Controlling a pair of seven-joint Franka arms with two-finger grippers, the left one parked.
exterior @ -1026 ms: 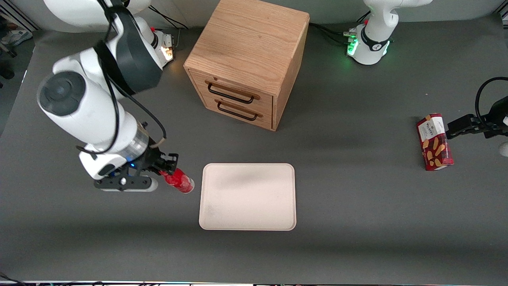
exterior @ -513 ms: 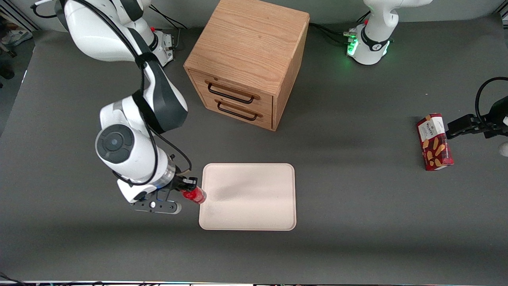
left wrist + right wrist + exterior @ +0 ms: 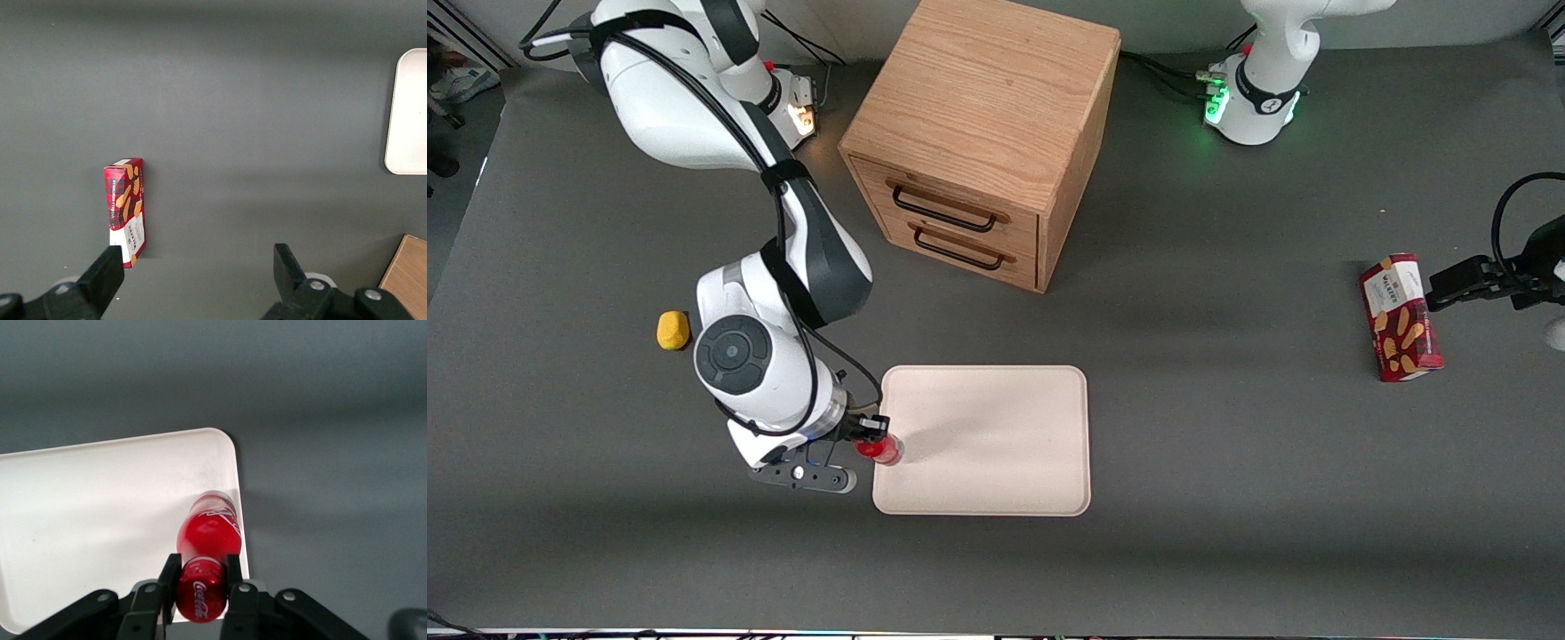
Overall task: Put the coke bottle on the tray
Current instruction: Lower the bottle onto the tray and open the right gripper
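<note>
From the front, my gripper (image 3: 871, 437) sits at the tray's (image 3: 996, 480) edge nearest the working arm's end of the desk (image 3: 1227, 551). My jaws are clamped on the coke bottle (image 3: 881, 449), which pokes out ahead of them, its body just over the tray's rim. The yellow lump (image 3: 673, 330) lies on the desk well apart from my jaws, out past my own wrist. The wooden cabinet (image 3: 983, 133) stands farther from the front camera than my jaws. The red snack box (image 3: 1400, 317) is far off toward the parked arm's end.

The left wrist view shows that snack box (image 3: 126, 211) upright on the desk and one rounded side of the tray (image 3: 407, 113); neither my jaws nor the bottle appear there.

In my own wrist view, the jaws (image 3: 201, 577) pinch the bottle (image 3: 208, 553) around its cap end, one finger (image 3: 169, 577) on each side. The bottle's base points away from me, over the tray (image 3: 100, 520) right beside its edge and rounded corner. Whether the base touches the tray floor I cannot tell.

I judge this to be the carry-and-lower step, nearly finished. Next I should move a little farther inward so the base clears the rim, settle it flat, then part my jaws gently so the slim bottle does not topple.
</note>
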